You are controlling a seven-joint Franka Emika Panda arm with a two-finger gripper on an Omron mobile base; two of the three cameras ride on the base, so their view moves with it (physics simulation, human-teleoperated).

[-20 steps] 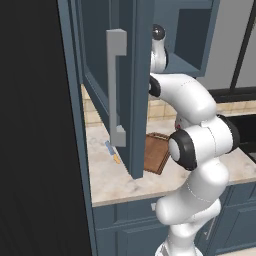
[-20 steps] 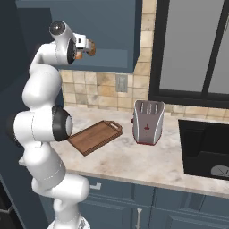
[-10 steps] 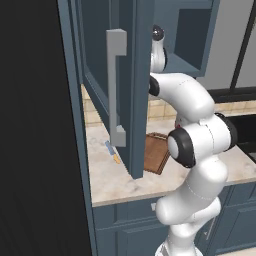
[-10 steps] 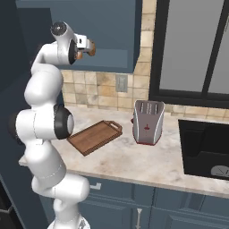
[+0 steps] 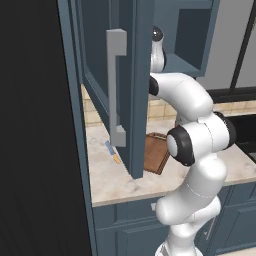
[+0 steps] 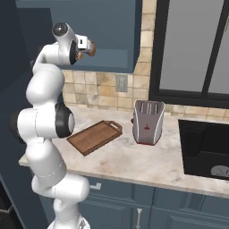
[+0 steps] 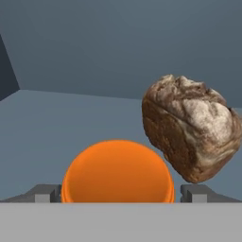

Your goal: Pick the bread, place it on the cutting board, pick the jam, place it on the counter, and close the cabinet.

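In the hand view, the jam (image 7: 118, 172), a short orange jar, stands on the cabinet shelf between my two finger tips (image 7: 47, 193), which sit wide apart on either side of it. My gripper (image 7: 118, 194) is open around the jar without closing on it. The bread (image 7: 189, 125), a tan-brown lump, lies just beyond the jar to the right. In the right base view the gripper (image 6: 89, 47) reaches into the open cabinet (image 6: 103, 27). The cutting board (image 6: 95, 136) lies bare on the counter (image 6: 134, 163) below. The cabinet's door (image 5: 120, 75) stands swung open.
A silver toaster (image 6: 147, 121) stands right of the board, with a dark sink (image 6: 205, 147) further right. A small blue-and-orange utensil (image 5: 112, 151) lies on the counter under the open door. The door's long handle (image 5: 116, 90) juts away from the base.
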